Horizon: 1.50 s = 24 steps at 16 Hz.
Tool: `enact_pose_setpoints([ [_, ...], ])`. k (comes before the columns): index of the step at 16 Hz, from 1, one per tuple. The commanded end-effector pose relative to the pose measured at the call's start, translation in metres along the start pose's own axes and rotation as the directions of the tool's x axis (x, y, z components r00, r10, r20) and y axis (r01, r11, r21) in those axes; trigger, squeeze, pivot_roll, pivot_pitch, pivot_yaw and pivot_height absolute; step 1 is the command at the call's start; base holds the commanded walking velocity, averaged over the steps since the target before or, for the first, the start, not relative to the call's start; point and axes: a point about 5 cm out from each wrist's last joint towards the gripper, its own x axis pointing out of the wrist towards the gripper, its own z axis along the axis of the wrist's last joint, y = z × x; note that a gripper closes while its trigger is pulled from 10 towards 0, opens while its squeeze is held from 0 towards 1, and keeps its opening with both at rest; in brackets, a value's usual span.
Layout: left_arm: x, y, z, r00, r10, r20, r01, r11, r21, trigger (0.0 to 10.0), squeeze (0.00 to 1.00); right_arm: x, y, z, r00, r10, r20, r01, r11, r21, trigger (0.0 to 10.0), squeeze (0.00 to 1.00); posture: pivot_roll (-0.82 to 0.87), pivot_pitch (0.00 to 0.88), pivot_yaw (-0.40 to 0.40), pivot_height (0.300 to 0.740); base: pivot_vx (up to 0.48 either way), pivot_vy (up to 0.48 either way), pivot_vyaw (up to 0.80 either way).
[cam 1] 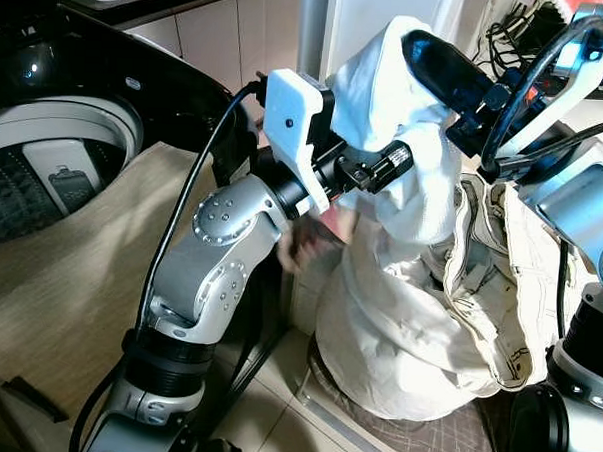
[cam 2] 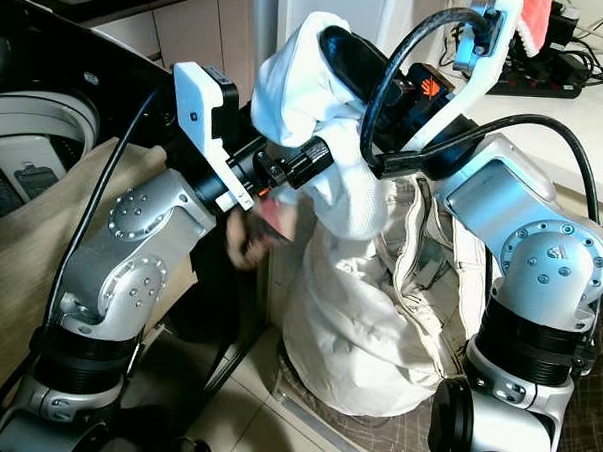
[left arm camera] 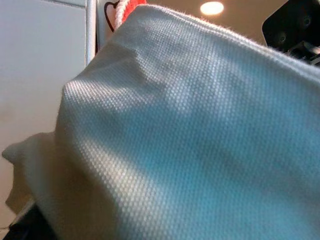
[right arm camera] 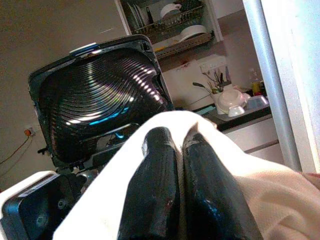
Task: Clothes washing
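1. Starting at the far left, a top-loading washing machine is seen with its drum mouth open, and its dark, glossy lid is raised upright behind it.
2. A beige cloth is draped over the near edge of the machine and hangs down toward the floor.
3. Right of the cloth, the left arm is bent upward, and its white wrist block is turned toward the laundry.
4. The left gripper is pressed into a white garment; its fingers are buried in the fabric, so whether they are apart or together cannot be told.
5. From the left wrist camera, the same white weave is seen very close up.
6. The white garment is held up in the middle of the scene, above an open cream fabric bag that rests on a low, brown-covered surface just right of the machine.
7. The right gripper is seen from its wrist with its two black fingers pressed together, and a fold of the white garment is pinched between them and wrapped around them.
8. At the far right, a power strip with cables lies on a pale surface behind the right arm.
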Motion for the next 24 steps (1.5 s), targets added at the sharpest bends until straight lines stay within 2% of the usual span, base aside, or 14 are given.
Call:
enact_pose_setpoints([
  [1,0.002,-0.006,0.005,0.999,-0.026,0.029,0.025,1.000,0.007,0.0,0.00,0.000,0.005,-0.001,1.000,0.024,-0.008,-0.024,1.000,0.000,0.0,0.00,-0.09,0.033,-0.021,0.740,0.000,0.000,0.00],
  [6,-0.001,0.002,0.004,1.000,-0.001,0.017,0.000,0.999,0.034,0.0,0.00,0.001,0.003,-0.004,1.000,0.014,-0.016,-0.014,1.000,0.006,0.0,0.00,-0.09,0.031,-0.024,0.740,0.000,0.000,0.00],
  [16,-0.002,0.006,0.008,0.999,0.012,0.039,-0.013,1.000,0.026,0.0,0.00,0.002,0.003,-0.007,1.000,-0.005,-0.026,0.004,1.000,-0.013,0.0,0.00,-0.08,0.029,-0.020,0.740,0.000,0.000,0.00],
  [17,-0.002,0.008,0.009,0.999,0.027,0.045,-0.029,0.999,0.026,0.0,0.00,0.002,0.003,-0.007,1.000,-0.007,-0.026,0.006,1.000,-0.024,4.5,0.00,-0.08,0.029,-0.020,0.740,0.000,0.000,0.00],
  [18,-0.002,0.011,0.010,0.997,0.049,0.057,-0.050,0.998,0.026,0.0,0.00,0.002,0.003,-0.008,0.999,-0.007,-0.031,0.006,0.999,-0.039,10.0,0.78,-0.08,0.028,-0.019,0.740,0.000,0.000,0.00],
  [19,-0.002,0.013,0.012,0.995,0.072,0.069,-0.074,0.997,0.027,0.0,0.00,0.002,0.003,-0.009,0.999,-0.006,-0.034,0.005,0.999,-0.045,10.0,0.93,-0.08,0.028,-0.019,0.740,0.000,0.000,0.00],
  [20,-0.003,0.017,0.015,0.992,0.098,0.082,-0.101,0.994,0.040,0.0,0.00,0.002,0.003,-0.009,0.999,-0.001,-0.035,-0.001,0.999,-0.043,10.0,1.00,-0.08,0.028,-0.018,0.740,0.000,0.000,0.00],
  [23,-0.006,0.036,0.025,0.972,0.200,0.119,-0.208,0.977,0.053,0.0,0.00,0.002,0.004,-0.010,0.999,0.007,-0.032,-0.008,0.999,-0.042,10.0,1.00,-0.07,0.029,-0.016,0.740,0.000,0.000,0.00],
  [24,-0.007,0.046,0.032,0.960,0.243,0.142,-0.255,0.963,0.080,0.0,0.00,0.002,0.003,-0.010,1.000,0.004,-0.031,-0.006,0.999,-0.047,10.0,1.00,-0.07,0.026,-0.015,0.740,0.000,0.000,0.00],
])
